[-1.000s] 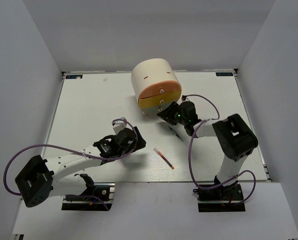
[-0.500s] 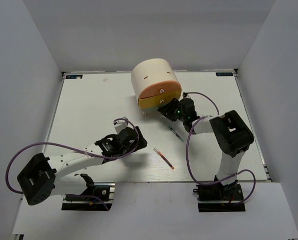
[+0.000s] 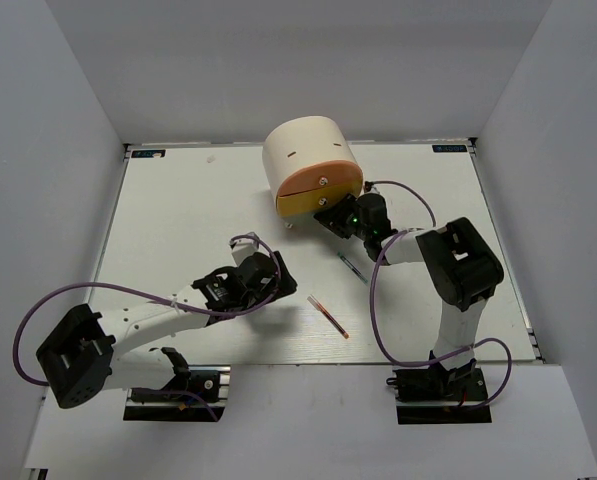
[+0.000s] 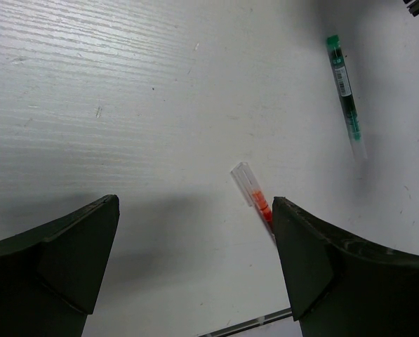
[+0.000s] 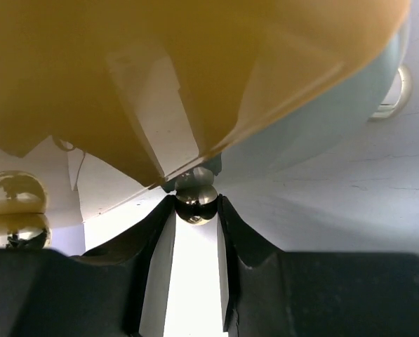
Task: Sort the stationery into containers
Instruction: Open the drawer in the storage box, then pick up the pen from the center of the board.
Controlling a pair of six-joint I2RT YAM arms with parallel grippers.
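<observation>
The cream arch-topped cabinet (image 3: pixel 303 150) stands at the back with orange (image 3: pixel 323 181) and yellow (image 3: pixel 300 207) drawer fronts showing. My right gripper (image 3: pixel 331 218) is shut on the small round knob (image 5: pixel 197 198) of the lowest, grey-green drawer (image 5: pixel 321 133), under the yellow front (image 5: pixel 195 70). My left gripper (image 3: pixel 266 287) is open and empty above the table. A thin red pen (image 3: pixel 328 316) lies just right of it, showing by the right finger in the left wrist view (image 4: pixel 255 200). A thin dark green pen (image 3: pixel 353 267) lies further back (image 4: pixel 346 95). Highlighters and erasers are not in view.
A second shiny knob (image 5: pixel 12 193) shows at the left of the right wrist view. The white table (image 3: pixel 178 220) ends at a raised edge near the arm bases; grey walls close in on three sides.
My right gripper has moved in toward the cabinet onto the lowest knob. My left gripper has barely moved. The pens have not moved.
</observation>
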